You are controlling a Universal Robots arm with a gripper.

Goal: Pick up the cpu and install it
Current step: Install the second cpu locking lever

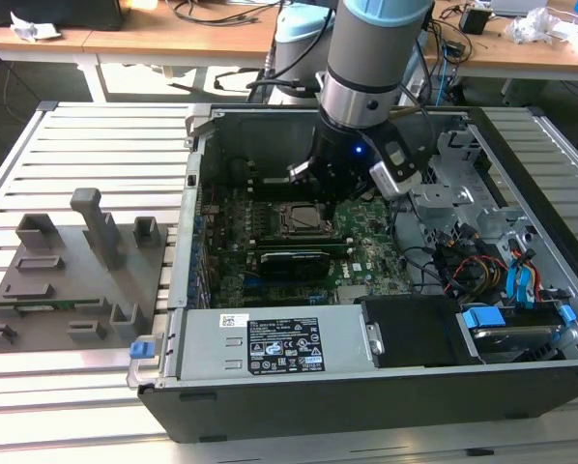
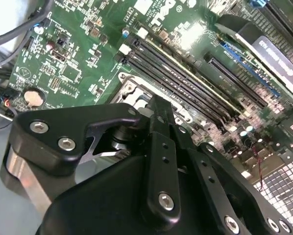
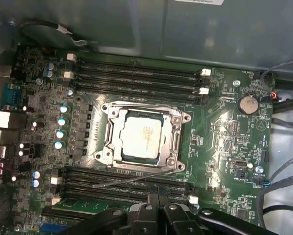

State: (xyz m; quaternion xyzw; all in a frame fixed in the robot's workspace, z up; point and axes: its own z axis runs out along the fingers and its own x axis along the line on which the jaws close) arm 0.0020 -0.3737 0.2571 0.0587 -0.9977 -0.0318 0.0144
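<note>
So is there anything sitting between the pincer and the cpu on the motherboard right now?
Only the socket's thin metal lever and the frame's edge do. In the first wrist view the cpu lies flat in its socket frame with its shiny top uncovered, and the pincer sits above the memory slots beside it, apart from the chip.

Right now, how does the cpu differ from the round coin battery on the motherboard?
The cpu is square and sits inside the metal socket frame; the coin battery is round and sits in the open near the board's edge. The cpu is clearly larger than the battery. Both are flat, silvery and lie level on the green motherboard.
</note>
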